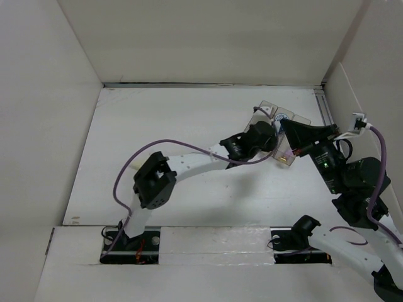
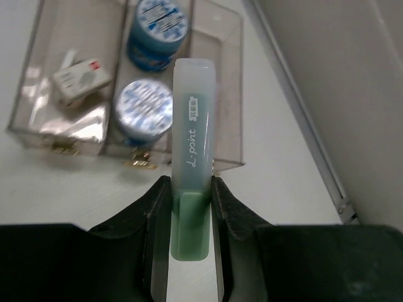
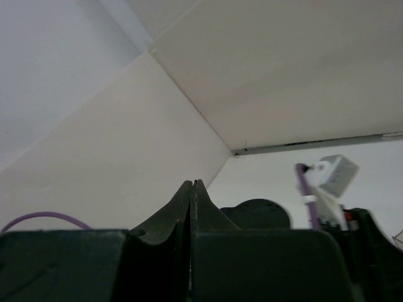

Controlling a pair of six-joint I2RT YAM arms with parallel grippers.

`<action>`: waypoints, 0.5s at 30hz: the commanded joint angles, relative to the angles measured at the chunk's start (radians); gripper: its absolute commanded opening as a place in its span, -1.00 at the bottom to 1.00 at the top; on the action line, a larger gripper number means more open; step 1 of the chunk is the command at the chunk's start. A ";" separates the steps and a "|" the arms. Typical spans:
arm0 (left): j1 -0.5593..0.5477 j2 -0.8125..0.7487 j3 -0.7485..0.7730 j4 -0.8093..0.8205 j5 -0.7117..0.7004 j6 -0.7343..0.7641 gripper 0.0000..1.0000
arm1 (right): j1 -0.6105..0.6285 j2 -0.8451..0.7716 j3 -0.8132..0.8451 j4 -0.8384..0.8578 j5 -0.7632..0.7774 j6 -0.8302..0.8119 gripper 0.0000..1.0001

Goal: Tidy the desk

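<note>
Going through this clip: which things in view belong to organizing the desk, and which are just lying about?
In the job: desk; left claw, shut on green highlighter; clear three-compartment tray ahead of it.
Lying about: upper blue-lidded tub, lower blue-lidded tub and small white box, all inside the tray; right claw, shut, holding nothing.

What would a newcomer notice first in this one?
The left gripper clamps a green highlighter, its clear end pointing toward the clear tray at the far right of the desk. Two blue-and-white tins sit in the tray's middle compartment. The right gripper is shut on nothing, facing the walls.
</note>
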 commanded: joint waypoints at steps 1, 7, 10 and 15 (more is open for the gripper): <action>-0.006 0.121 0.263 0.009 0.118 0.090 -1.00 | 0.007 0.004 0.051 -0.001 0.010 -0.019 -1.00; -0.006 0.408 0.643 -0.010 0.192 0.095 -0.92 | 0.007 -0.016 0.057 -0.010 0.013 -0.014 -0.86; 0.012 0.531 0.773 0.041 0.224 0.078 -0.83 | 0.007 -0.016 0.057 -0.019 0.004 -0.011 -0.83; 0.023 0.597 0.811 0.091 0.237 0.055 -0.77 | 0.007 -0.023 0.056 -0.033 -0.007 -0.008 -0.82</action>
